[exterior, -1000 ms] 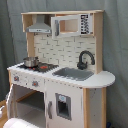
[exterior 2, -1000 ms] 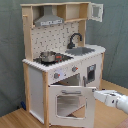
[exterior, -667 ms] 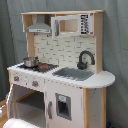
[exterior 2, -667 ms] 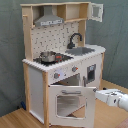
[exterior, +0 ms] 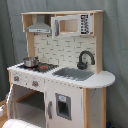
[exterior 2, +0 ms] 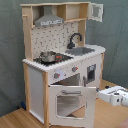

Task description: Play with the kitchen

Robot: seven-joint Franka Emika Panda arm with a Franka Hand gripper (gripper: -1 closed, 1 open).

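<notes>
The toy kitchen is white and light wood, with a grey hood, a black faucet, a sink and a steel pot on the stovetop. Its windowed oven door stands swung open toward the front. In the first exterior view this door shows edge-on. My white gripper hovers just off the door's free edge, on the second exterior view's right, apart from it. Only a white part of the arm shows in the first exterior view.
A small upper cabinet door hangs open at the top right of the second exterior view. Another white lower door with a dark panel is beside the oven. A grey curtain hangs behind, and a wooden floor lies below.
My gripper has drawn back a little from the oven door's edge, toward the second exterior view's right. The door stays open in the same place.
</notes>
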